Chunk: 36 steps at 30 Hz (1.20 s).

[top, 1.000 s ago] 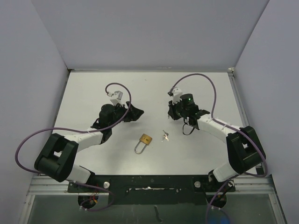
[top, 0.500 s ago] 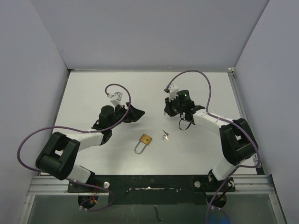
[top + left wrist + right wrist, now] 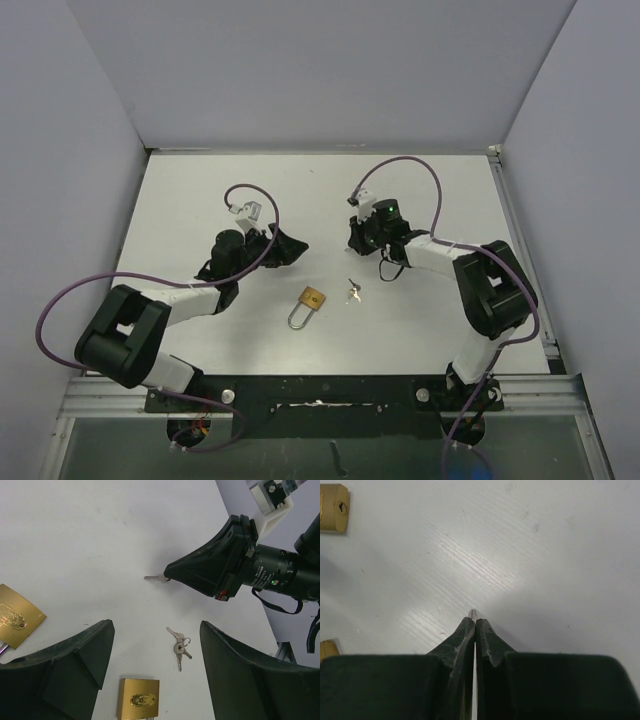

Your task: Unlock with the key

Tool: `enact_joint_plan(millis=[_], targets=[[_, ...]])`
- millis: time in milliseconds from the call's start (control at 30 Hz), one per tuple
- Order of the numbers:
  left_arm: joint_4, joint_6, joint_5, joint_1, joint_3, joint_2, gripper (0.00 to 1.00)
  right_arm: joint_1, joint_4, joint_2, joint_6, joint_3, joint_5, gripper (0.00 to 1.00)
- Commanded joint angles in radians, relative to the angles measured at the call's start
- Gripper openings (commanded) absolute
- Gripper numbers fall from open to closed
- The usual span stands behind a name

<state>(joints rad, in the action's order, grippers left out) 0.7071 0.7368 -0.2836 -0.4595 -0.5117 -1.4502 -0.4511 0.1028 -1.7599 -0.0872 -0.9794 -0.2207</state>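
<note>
pinching key [image 3: 153, 578] | right claw [image 3: 474, 623] low | left claw [image 3: 155, 629] spread

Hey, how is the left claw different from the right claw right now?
The left claw is open, fingers wide apart; the right claw is shut tight. The left claw holds nothing; the right claw pinches a single key, its tip poking out. Both have black fingers, but only the right claw sits low over the white table.

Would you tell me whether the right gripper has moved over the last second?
Yes: the right gripper has shifted left, ending nearly in line with the key bunch.
</note>
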Motion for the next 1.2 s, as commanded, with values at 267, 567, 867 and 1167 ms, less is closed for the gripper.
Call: enact_joint_plan(millis=[267,567,867,1167], targets=[[0.048,-0.013,0.013,-0.001,0.001,0.022,0.68,0.007,0.066,0.114,-0.022,0.144,0.006,0.06],[0.046,-0.011,0.017,-0.001,0.013,0.028,0.68,0.008,0.044,0.127,-0.025,0.138,0.006,0.33],[0.046,-0.011,0.017,-0.001,0.022,0.036,0.68,0.006,0.007,0.121,-0.016,0.123,0.015,0.42],[0.037,-0.019,0.015,0.000,0.017,0.035,0.68,0.008,-0.043,0.089,0.010,0.089,0.044,0.42]])
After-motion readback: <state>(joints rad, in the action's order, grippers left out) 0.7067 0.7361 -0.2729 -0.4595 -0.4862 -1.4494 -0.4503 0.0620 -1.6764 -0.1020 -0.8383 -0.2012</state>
